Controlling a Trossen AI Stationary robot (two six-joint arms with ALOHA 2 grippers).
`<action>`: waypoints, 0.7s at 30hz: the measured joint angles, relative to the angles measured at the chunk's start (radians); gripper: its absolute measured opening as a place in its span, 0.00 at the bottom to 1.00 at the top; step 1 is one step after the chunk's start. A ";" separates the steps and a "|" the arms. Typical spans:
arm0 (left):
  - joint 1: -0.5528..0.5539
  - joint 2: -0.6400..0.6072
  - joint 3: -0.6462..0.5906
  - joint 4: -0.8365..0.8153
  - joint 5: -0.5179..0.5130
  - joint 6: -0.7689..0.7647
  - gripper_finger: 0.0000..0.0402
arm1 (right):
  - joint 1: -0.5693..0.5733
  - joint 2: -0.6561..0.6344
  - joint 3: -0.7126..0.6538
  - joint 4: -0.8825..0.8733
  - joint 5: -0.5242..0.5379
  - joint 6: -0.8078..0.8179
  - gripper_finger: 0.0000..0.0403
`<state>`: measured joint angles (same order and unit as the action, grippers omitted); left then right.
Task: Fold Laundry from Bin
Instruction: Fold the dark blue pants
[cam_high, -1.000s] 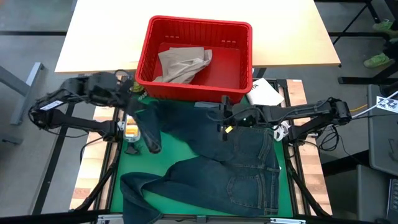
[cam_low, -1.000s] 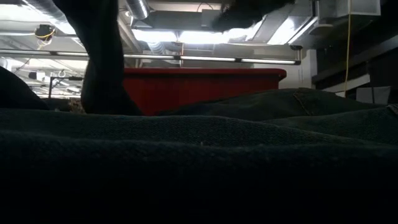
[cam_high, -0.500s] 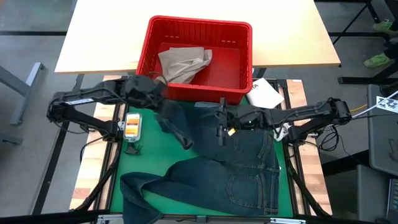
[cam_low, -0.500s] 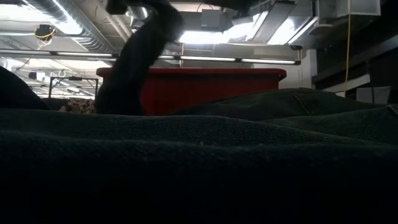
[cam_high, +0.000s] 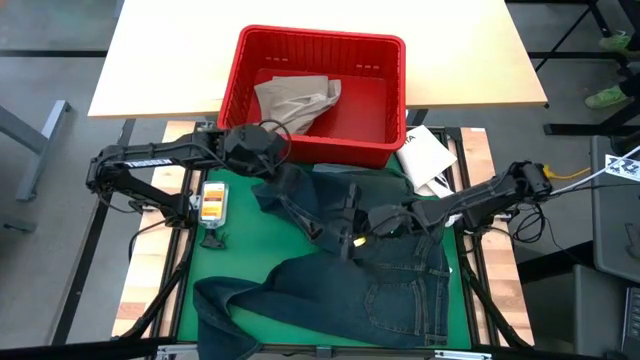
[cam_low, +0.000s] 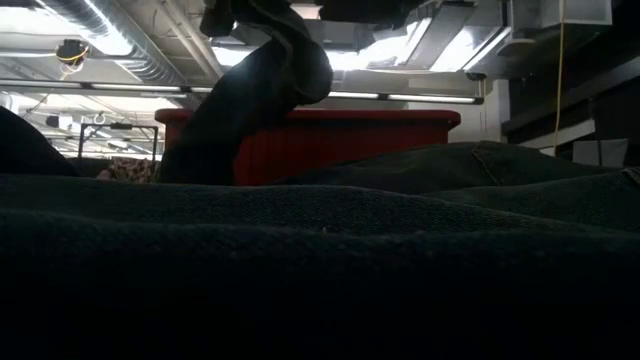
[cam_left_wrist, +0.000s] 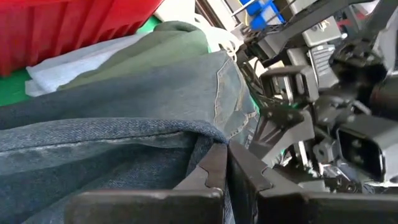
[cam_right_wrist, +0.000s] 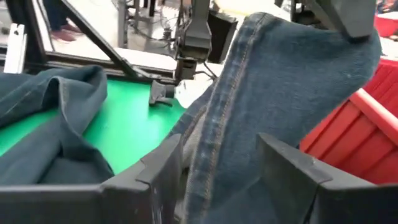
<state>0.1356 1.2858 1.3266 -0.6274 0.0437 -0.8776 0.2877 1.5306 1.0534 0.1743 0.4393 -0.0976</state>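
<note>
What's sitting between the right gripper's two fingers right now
A raised leg of the jeans hangs between the right gripper's open fingers, not yet pinched. The right wrist view shows this.

Bright ceiling lights (cam_low: 300, 58) shine beside silver ducts (cam_low: 120, 30).

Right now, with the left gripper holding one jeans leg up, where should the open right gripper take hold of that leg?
On the hanging stretch of the jeans leg just below the left gripper, from the right gripper side. There the cloth hangs off the mat as a narrow, folded band, and it already sits between the right gripper's open fingers.
</note>
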 joint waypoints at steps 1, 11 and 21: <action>0.000 0.000 0.000 0.000 0.000 0.000 0.00 | 0.007 0.010 0.000 0.014 0.019 -0.001 0.51; 0.000 0.000 0.000 0.002 0.000 0.023 0.00 | 0.035 0.118 0.000 0.070 0.154 -0.012 0.51; 0.000 -0.001 0.000 0.002 0.000 0.024 0.00 | 0.034 0.126 0.000 0.132 0.140 0.030 0.51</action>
<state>0.1356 1.2850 1.3266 -0.6258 0.0437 -0.8536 0.3218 1.6562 1.0534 0.3064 0.5794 -0.0672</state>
